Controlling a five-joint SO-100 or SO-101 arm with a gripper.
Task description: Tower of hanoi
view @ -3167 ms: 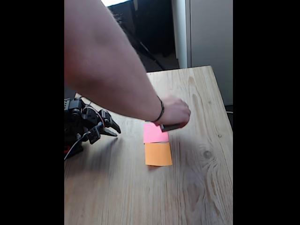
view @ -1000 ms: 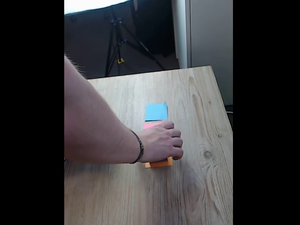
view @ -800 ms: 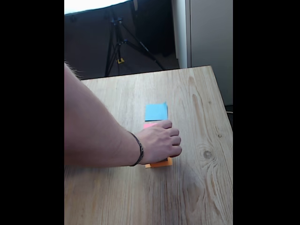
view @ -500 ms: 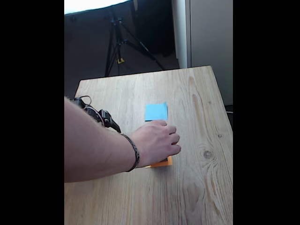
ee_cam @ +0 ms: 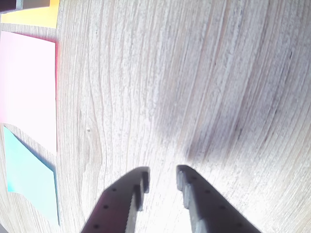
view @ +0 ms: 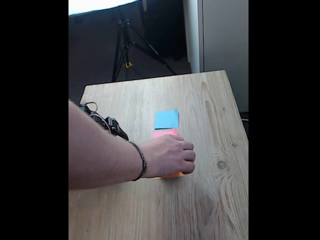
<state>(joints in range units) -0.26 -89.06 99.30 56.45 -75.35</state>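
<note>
- Midway between the left and right edges of the tabletop (view: 215, 210), in a row running from far to near: blue paper square (view: 166, 119), pink paper square (view: 165, 133), orange paper square (view: 172, 175).
- Curled knuckles-up over the orange paper square, hiding most of it: a person's hand (view: 169, 156). Cannot tell whether anything is clasped beneath.
- About three seconds back, that hand at the far end of the row with a flat grey piece; now at the near end, blue paper square laid bare. Barely shifted in the last half second.
- Probably the tower of hanoi (ee_cam: 24, 4) carried across to the orange paper square: in the wrist view, only a grey strip at the top left corner on the orange. Blocks otherwise hidden under the fingers in the fixed view, so stacking order unknown.
- Close to the left edge of the tabletop, well apart from the papers: the gripper (ee_cam: 162, 182), low over bare wood, jaws slightly parted, gripping nothing.
- Covered by the forearm a second ago, partly uncovered since.
- Judged as resetting by the person, not yet robot play; no first block lift sensible until the hand is off the tabletop.
</note>
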